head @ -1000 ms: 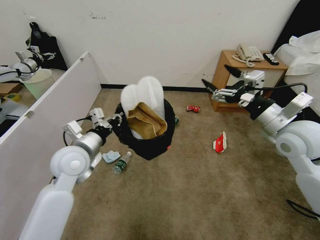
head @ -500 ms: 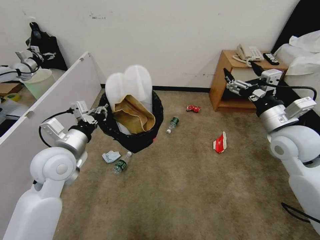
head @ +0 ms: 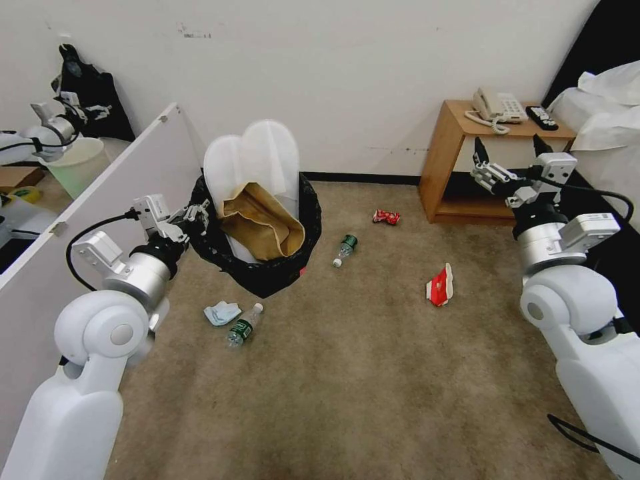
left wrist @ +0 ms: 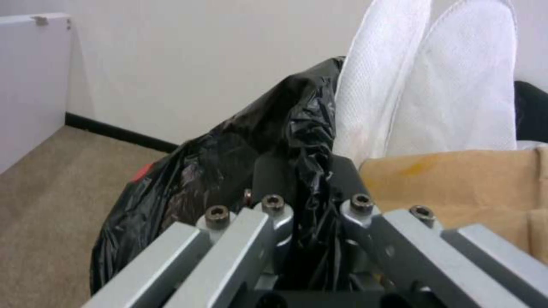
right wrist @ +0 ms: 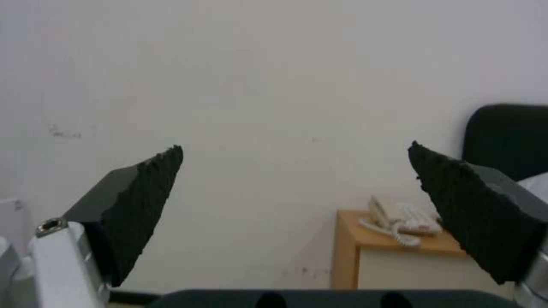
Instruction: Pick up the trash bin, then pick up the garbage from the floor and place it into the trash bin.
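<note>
The left gripper [head: 198, 215] grips the bin [head: 263, 270] by its rim, the fingers [left wrist: 268, 171] closed on a fold of the black bag [left wrist: 228, 171] that lines it. The bin hangs tilted above the carpet [head: 373, 373], clear of it, just beside the white panel [head: 100, 220]. Two white slippers [head: 257, 157] stand upright in the bin, and a brown paper bag [head: 263, 223] leans against them on the near side.

The rest of the litter lies on the carpet around the bin. A pale blue mask [head: 221, 312] and a bottle [head: 243, 327] with a green label lie side by side just below the bin, nearer the robot. A second bottle [head: 343, 249] lies just to the right of the bin. A crushed red can [head: 386, 217] lies farther right, near the wooden side table [head: 460, 160]. A red-white carton [head: 440, 285] sits well to the right of the bin, out on open carpet.

The right gripper [head: 510, 150] is raised well to the right of the bin, in front of the side table, with its jaws spread wide and nothing between them. In the right wrist view its two dark fingertips [right wrist: 143, 188] stand far apart against the wall, with a telephone [right wrist: 400, 216] on the side table showing between them.
</note>
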